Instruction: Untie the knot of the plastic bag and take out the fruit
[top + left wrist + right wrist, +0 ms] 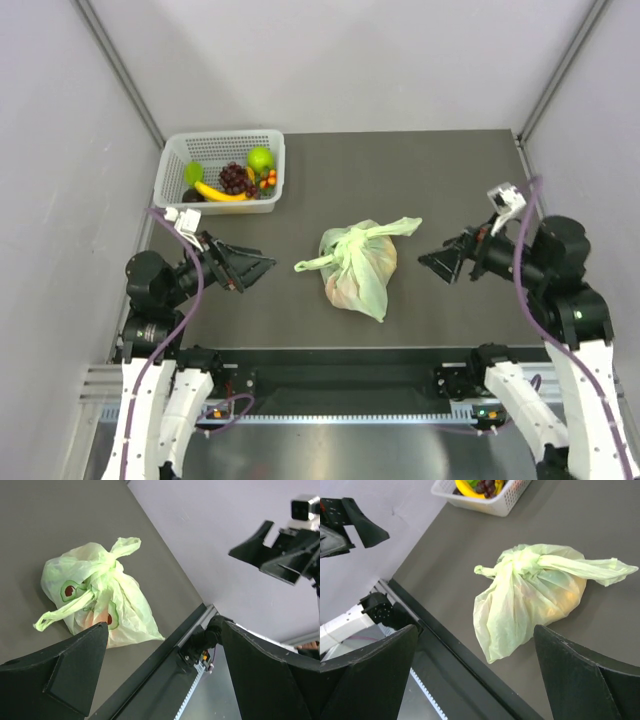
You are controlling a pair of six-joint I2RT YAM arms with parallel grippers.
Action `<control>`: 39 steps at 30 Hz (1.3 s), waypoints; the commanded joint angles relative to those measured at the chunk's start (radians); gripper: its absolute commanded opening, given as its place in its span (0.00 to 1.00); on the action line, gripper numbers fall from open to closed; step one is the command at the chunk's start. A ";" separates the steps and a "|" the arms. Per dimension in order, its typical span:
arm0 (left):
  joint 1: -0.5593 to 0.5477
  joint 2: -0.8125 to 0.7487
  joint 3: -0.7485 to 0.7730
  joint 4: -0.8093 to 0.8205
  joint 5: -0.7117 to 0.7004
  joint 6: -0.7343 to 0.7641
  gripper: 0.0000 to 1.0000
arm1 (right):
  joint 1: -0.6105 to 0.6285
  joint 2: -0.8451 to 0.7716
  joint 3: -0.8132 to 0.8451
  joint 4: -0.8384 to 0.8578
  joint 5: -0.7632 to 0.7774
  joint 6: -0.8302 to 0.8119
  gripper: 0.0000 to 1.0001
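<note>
The pale green plastic bag lies tied shut in the middle of the dark table. Its knot sits at the top, one loop end pointing right and one left. Orange and reddish fruit shows faintly through the film. The bag also shows in the left wrist view and in the right wrist view, the knot there too. My left gripper is open and empty, left of the bag. My right gripper is open and empty, right of the bag. Neither touches it.
A white lattice basket stands at the back left with a banana, dark grapes and a green apple in it. Grey walls close in the table on the left, back and right. A black rail runs along the near edge.
</note>
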 commanded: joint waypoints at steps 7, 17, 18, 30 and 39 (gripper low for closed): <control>-0.007 0.085 -0.010 0.046 0.117 0.081 0.99 | 0.497 0.283 0.084 -0.046 0.679 -0.027 1.00; -0.011 0.208 0.087 -0.207 -0.037 0.258 0.99 | 0.852 0.640 0.154 0.018 1.112 0.042 1.00; -0.011 0.213 0.088 -0.209 -0.045 0.259 0.99 | 0.865 0.665 0.171 0.035 1.126 0.048 1.00; -0.020 0.288 0.110 -0.160 -0.119 0.204 0.99 | 0.883 0.893 0.169 0.129 1.149 0.080 0.55; -0.283 0.436 0.156 -0.097 -0.397 0.190 0.99 | 0.883 0.752 -0.026 0.161 1.094 -0.024 0.00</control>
